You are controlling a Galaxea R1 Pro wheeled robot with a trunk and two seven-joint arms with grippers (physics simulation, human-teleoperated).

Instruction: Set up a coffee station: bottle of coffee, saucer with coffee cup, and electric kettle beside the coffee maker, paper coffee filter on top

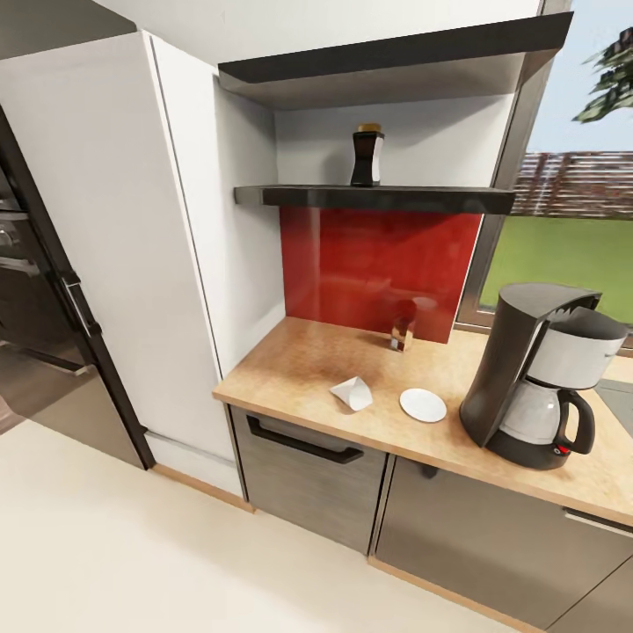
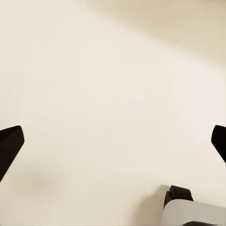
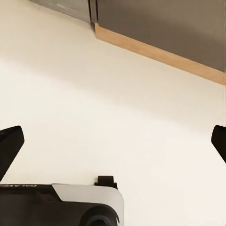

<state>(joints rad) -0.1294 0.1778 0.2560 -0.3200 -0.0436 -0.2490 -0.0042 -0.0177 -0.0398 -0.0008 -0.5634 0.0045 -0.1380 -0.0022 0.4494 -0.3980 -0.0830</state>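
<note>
From the head camera we take the black drip coffee maker with its glass carafe [image 1: 536,374] as our landmark on the pale wooden countertop [image 1: 308,369]. Just beside its base lies the small round white saucer [image 1: 423,404], then the folded white paper coffee filter [image 1: 352,392] farther along, and a small clear glass tumbler with an amber tint [image 1: 403,333] stands behind them against the red backsplash [image 1: 378,264]. The dark bottle of coffee with a brown cap [image 1: 367,156] is up on the black wall shelf [image 1: 378,197], well above and beside the coffee maker.

We judge the bottle the riskiest item: it is tall, narrow and high, so a reach that nudges it could topple it off the shelf. The light filter could slide or crumple under a careless pinch.

The wrist cameras add what the head camera lacks. The left gripper [image 2: 113,141] and right gripper [image 3: 113,141] both hang over cream floor [image 2: 113,70], fingertips spread wide and holding nothing; the right one also sees the cabinet's wooden plinth [image 3: 160,54].
</note>
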